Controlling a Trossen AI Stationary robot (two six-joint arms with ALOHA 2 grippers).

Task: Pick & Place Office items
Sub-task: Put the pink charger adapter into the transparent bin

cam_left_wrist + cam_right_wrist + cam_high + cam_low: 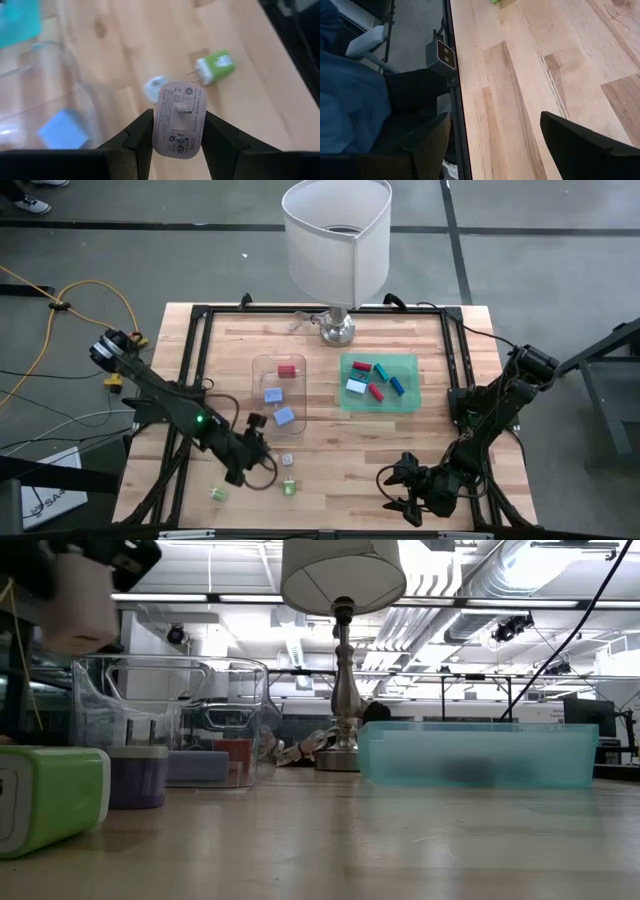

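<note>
Between the left gripper's two dark fingers sits a pale pinkish-white charger block, clamped on both sides and lifted off the wooden table. Its printed face reads "PD CHARGER ADAPTER" along the top edge and "20W" near the bottom; the smaller print and symbols cannot be made out. Only the left wrist view shows this writing.

Beyond the held block, a green-and-white plug adapter lies on the wood with its prongs showing, and a small white piece lies just past the gripper. Off to one side is the clear tray with a pale blue block inside.

From above, the left gripper hangs just beside the clear tray's near corner, and the green tray holds red, blue and pale items. The low view adds a big green adapter up close.

The right gripper hovers over bare wood near the table's front edge, fingers spread wide and empty.
</note>
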